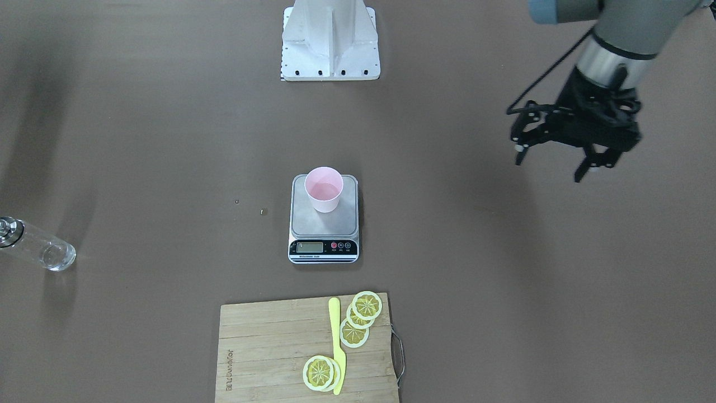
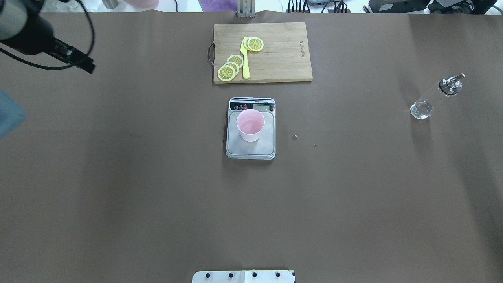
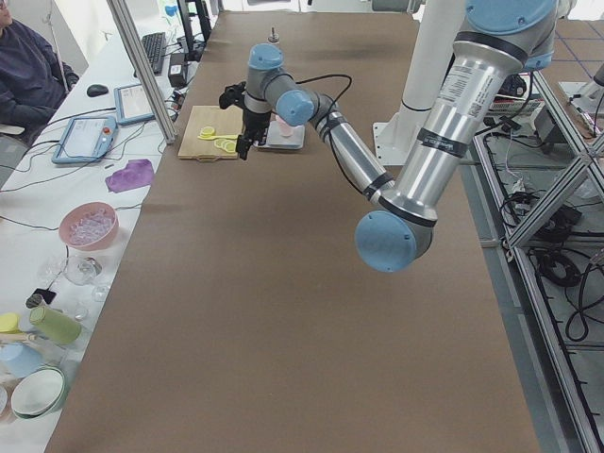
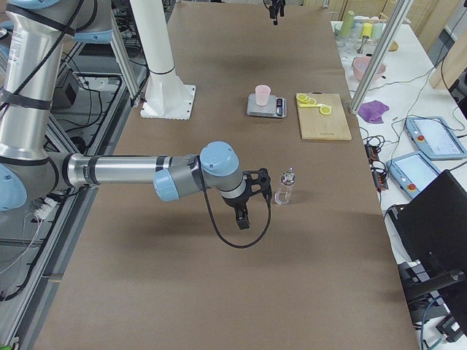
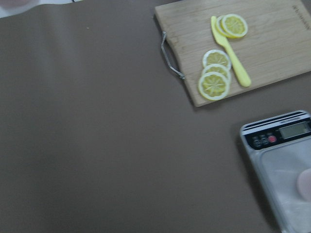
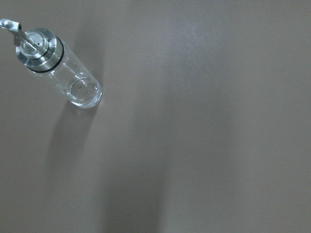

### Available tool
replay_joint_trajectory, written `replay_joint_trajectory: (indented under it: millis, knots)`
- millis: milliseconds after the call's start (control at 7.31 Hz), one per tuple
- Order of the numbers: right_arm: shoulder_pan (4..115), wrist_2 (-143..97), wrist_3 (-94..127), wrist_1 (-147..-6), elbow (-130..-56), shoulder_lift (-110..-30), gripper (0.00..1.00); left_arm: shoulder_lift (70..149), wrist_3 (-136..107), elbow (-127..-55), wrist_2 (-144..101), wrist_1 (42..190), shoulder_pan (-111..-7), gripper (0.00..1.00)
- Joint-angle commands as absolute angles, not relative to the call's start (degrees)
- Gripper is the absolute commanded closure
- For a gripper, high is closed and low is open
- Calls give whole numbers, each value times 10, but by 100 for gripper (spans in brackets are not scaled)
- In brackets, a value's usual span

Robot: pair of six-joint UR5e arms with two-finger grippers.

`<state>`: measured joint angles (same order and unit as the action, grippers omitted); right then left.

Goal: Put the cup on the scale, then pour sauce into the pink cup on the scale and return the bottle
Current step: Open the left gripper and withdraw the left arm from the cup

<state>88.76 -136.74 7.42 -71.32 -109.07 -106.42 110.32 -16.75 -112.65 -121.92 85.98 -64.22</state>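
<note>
Cup (image 1: 323,189) on scale (image 1: 324,224); left claw (image 1: 549,168) wide, empty. Pouring looks next: right claw (image 4: 255,206), open and empty, must seize bottle (image 2: 430,100), three o'clock from scale.

The cup (image 1: 323,189) is pale pink; the scale (image 1: 324,225) is silver-grey with a black strip and one red button. The bottle (image 2: 433,99) is clear, silver-capped, its sauce (image 2: 421,110) seemingly colourless.

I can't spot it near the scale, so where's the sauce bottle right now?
In the overhead view the bottle stands upright at the right of the table, the robot's right side, well away from the scale and pink cup, ungripped.
</note>
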Motion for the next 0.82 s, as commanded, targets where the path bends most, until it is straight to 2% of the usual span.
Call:
replay_joint_trajectory:
  millis: [0,137,273,684]
  knots:
    - [875,-1367,141,-694,-1091,-1063,0,1021,62,-1059,-1295,866,-798,2]
    - [862,-1366,183,-675,-1091,-1063,0,990,95,-1043,-1320,866,-842,2]
    - [840,-1359,226,-648,-1091,-1063,0,927,134,-1040,-1323,877,-859,2]
    - [744,-1287,367,-559,-1090,-1060,0,857,159,-1026,-1325,972,-875,2]
